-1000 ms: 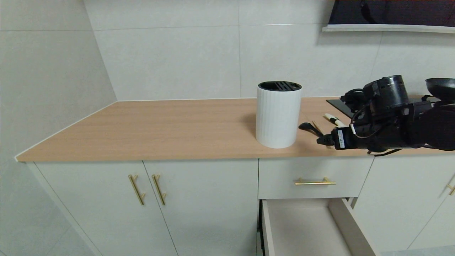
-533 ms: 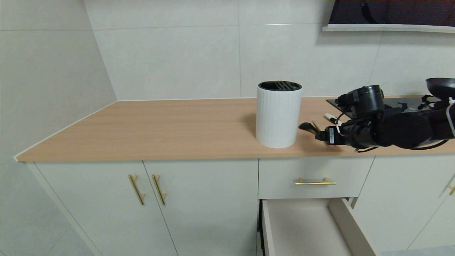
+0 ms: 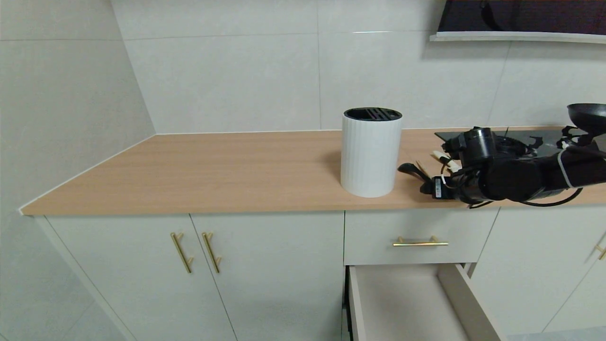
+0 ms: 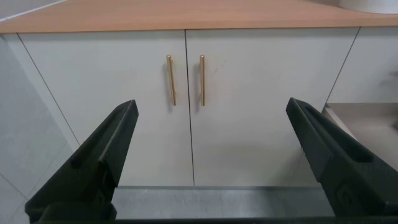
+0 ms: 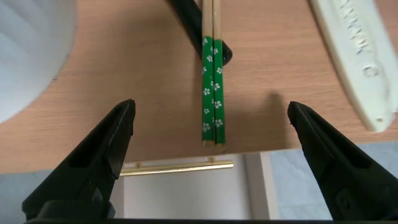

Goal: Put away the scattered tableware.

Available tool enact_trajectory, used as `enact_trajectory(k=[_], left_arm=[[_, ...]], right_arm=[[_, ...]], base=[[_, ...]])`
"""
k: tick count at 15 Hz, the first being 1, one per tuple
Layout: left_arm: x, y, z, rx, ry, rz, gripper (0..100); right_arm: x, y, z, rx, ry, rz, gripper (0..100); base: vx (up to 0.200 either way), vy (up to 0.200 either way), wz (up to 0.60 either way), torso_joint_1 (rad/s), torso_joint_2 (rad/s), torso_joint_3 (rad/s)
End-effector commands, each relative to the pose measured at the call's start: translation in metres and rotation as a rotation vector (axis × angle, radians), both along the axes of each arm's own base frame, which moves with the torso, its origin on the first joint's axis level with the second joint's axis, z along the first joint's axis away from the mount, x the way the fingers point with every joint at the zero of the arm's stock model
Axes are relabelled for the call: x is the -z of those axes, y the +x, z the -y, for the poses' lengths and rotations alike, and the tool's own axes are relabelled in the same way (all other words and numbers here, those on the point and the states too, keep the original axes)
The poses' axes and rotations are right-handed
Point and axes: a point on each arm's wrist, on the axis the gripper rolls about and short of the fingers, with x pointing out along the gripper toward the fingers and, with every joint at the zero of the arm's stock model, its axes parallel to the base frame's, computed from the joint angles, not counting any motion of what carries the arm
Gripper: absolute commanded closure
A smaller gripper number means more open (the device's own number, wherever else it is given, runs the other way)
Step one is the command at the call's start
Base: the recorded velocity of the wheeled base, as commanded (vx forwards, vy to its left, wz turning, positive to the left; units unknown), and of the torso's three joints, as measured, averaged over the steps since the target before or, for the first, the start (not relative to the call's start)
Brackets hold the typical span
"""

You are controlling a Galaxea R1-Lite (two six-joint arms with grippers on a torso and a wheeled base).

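Observation:
A pair of wooden chopsticks (image 5: 213, 93) with green flowered ends lies on the wooden counter (image 3: 227, 170), crossing a black spoon (image 5: 186, 18). Beside them lies a white-handled utensil (image 5: 357, 56). My right gripper (image 5: 211, 165) is open and hangs low over the counter edge, its fingers on either side of the chopsticks' green ends, clear of them. In the head view the right gripper (image 3: 428, 185) sits just right of the white ribbed holder (image 3: 370, 151), near the black spoon (image 3: 409, 169). My left gripper (image 4: 208, 168) is open, below counter height, facing the cabinet doors.
A drawer (image 3: 407, 303) stands open under the counter, below a closed drawer with a gold handle (image 3: 420, 243). A black cooktop (image 3: 454, 139) and a dark pan (image 3: 587, 113) are at the far right. Two cabinet doors with gold handles (image 4: 185, 79) face the left gripper.
My right arm has dropped lower toward the counter, its wrist now close to the surface, while the gripper tip stayed by the chopsticks.

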Motion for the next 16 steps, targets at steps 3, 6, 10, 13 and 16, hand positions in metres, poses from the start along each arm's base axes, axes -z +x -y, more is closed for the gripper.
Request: enact_trajectory(k=[3,6,10,13,16], left_arm=[[0.000,0.000,0.000,-0.001,0.000,0.000,0],[0.000,0.000,0.000,-0.001,0.000,0.000,0],[0.000,0.000,0.000,-0.001,0.000,0.000,0],[0.000,0.000,0.000,-0.001,0.000,0.000,0],[0.000,0.000,0.000,-0.001,0.000,0.001,0]], right_arm=[[0.003,0.002,0.000,0.003,0.003,-0.006,100],[0.002,0.002,0.000,0.004,0.005,-0.004,100],[-0.006,-0.002,0.001,0.006,0.009,0.013,100],[-0.043,-0.043,0.004,-0.002,0.032,0.051,100],[-0.073,-0.110,0.002,-0.060,0.054,0.079,100]], base=[[0.000,0.000,0.00,0.000,0.00,0.000],[0.000,0.000,0.00,0.000,0.00,0.000],[0.000,0.000,0.00,0.000,0.00,0.000],[0.000,0.000,0.00,0.000,0.00,0.000],[0.000,0.000,0.00,0.000,0.00,0.000]])
